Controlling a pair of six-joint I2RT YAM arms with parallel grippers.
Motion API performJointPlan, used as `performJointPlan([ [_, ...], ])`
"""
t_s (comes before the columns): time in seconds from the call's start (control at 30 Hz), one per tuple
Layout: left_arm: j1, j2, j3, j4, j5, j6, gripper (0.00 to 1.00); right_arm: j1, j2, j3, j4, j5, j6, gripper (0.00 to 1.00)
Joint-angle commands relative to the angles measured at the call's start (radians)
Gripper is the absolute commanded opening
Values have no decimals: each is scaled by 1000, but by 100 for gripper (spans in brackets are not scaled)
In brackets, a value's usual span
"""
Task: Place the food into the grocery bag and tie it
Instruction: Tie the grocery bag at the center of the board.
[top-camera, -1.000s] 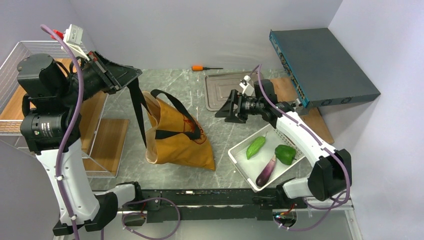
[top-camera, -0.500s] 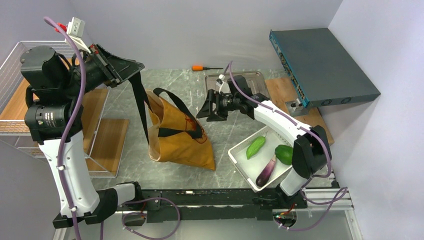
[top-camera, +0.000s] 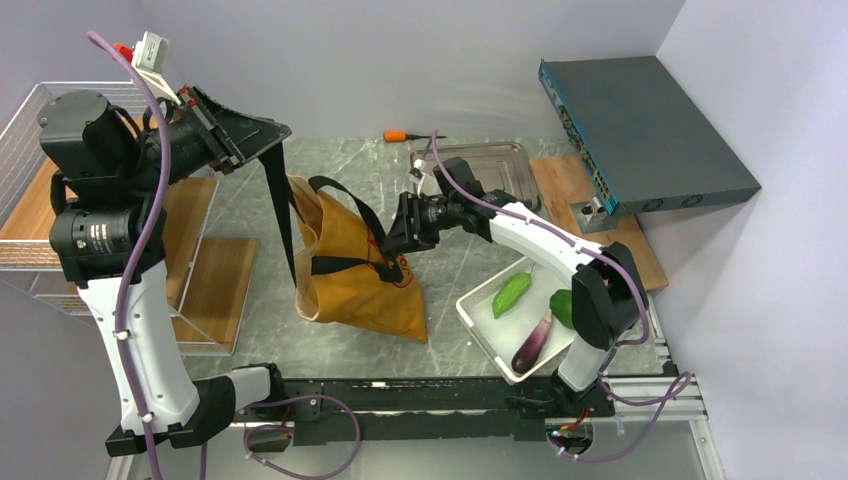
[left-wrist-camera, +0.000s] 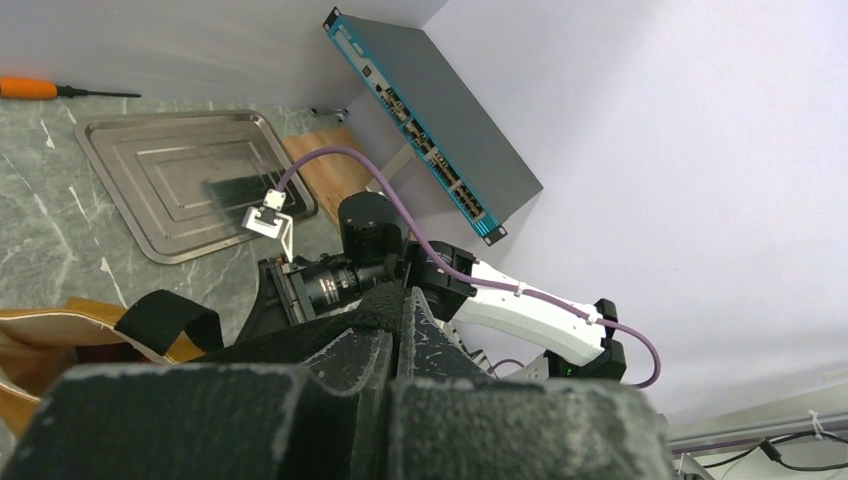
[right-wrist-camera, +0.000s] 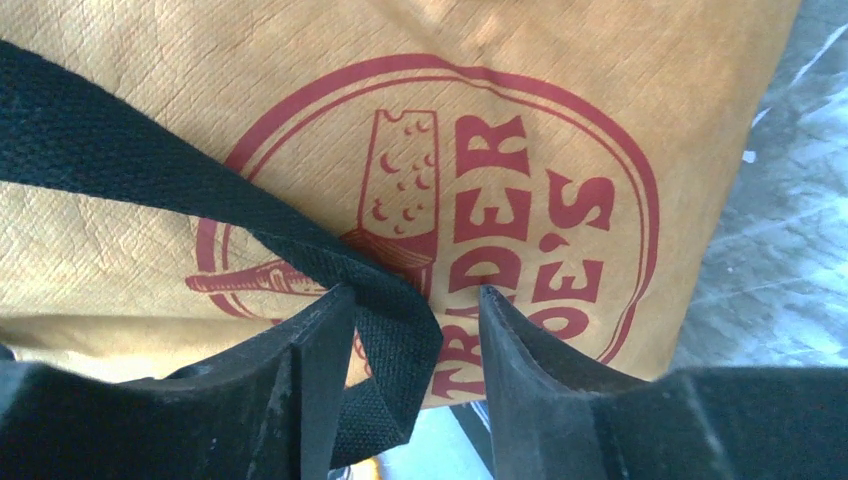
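Note:
The mustard grocery bag (top-camera: 360, 285) lies on the table with a red logo on its side (right-wrist-camera: 600, 90). My left gripper (top-camera: 272, 138) is raised at the far left, shut on one black strap (top-camera: 283, 215) that hangs taut down to the bag; the strap is pinched between the jaws in the left wrist view (left-wrist-camera: 408, 300). My right gripper (top-camera: 393, 238) is open over the bag's side, with a fold of the other black strap (right-wrist-camera: 390, 330) between its fingers. A white basket (top-camera: 478, 322) holds a long green vegetable (top-camera: 511, 293), a green pepper (top-camera: 562, 306) and a purple eggplant (top-camera: 532, 343). No bread or packets show.
A metal tray (top-camera: 500, 165) and an orange screwdriver (top-camera: 398, 135) lie at the back. A dark flat box (top-camera: 640, 125) stands at the back right. A wire rack (top-camera: 25, 130) and wooden boards (top-camera: 215, 290) are on the left.
My right gripper has swung left from in front of the metal tray to the bag's strap. My left gripper rose a little with its strap, then held still.

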Motion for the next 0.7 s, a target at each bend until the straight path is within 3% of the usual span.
performJointPlan([
  [0.0, 4, -2, 34, 168, 31, -36, 0, 16, -15, 39, 54, -59, -20, 48],
  [0.2, 4, -4, 24, 190, 36, -51, 0, 16, -51, 49, 85, -89, -1, 39],
  [0.37, 3, -7, 24, 193, 41, -53, 0, 16, -61, 43, 95, -108, 0, 64],
  [0.67, 4, 2, 51, 192, 51, -63, 0, 25, -52, 38, -73, -74, -115, 64],
])
